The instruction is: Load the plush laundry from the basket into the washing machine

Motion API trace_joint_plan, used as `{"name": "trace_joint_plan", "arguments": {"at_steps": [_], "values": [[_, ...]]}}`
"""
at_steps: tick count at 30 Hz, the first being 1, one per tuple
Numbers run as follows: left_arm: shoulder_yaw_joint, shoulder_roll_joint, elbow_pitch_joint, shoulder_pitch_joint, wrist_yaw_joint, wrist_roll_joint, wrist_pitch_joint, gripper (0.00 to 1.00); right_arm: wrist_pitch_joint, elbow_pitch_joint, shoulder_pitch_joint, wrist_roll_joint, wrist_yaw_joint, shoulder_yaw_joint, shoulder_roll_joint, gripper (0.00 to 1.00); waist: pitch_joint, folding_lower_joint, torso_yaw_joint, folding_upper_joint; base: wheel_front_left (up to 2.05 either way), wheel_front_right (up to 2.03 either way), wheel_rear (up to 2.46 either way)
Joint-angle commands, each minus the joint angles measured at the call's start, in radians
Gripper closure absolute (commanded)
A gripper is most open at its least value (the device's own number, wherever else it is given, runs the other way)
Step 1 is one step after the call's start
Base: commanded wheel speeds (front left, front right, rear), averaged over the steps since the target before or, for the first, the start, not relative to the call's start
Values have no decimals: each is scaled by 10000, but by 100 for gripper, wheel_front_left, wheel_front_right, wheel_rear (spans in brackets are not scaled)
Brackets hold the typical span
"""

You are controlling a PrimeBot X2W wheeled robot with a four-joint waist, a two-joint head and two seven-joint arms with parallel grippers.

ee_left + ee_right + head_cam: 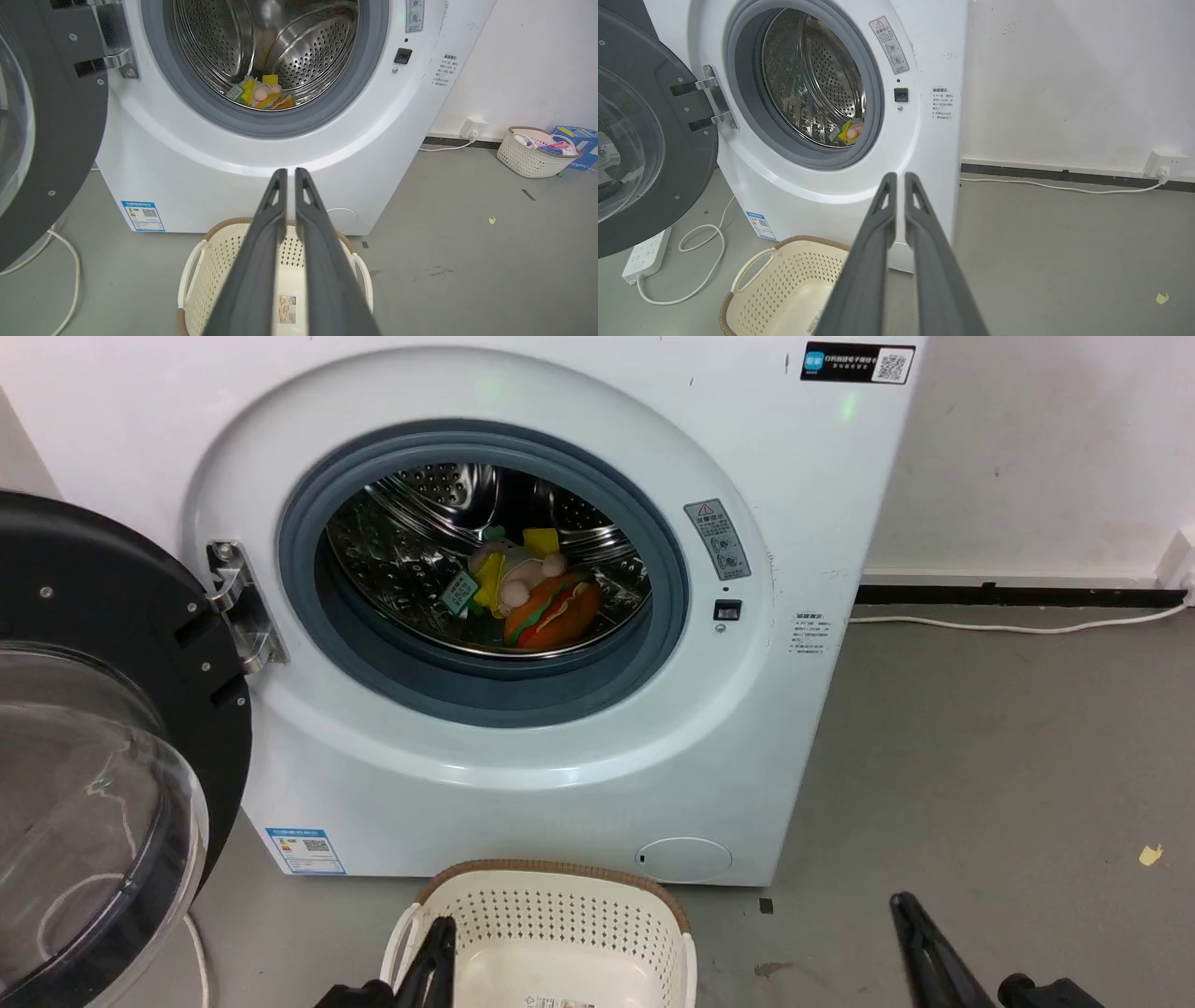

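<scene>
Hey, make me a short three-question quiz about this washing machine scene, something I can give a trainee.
1. True or false: the plush laundry lies in the drum of the washing machine.
2. Where does the cream basket stand? A) on top of the machine B) on the floor in front of the machine C) inside the drum
3. Fill in: the machine's door hangs open on the robot's ___ side.
Key: 1 true; 2 B; 3 left.
</scene>
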Motion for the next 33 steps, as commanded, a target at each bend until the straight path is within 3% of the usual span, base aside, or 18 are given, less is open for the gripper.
{"name": "trace_joint_plan", "arguments": {"at_steps": [1,33], "values": [[12,-5,-6,-4,-6,14,10,100,10,0,-8,-4,0,-4,0,100,3,0,3,0,0,0,0],[899,-344,-401,-266,-396,931,682,100,640,3,-524,-262,19,-236,-4,100,152,-1,139,0,0,0,0]]}}
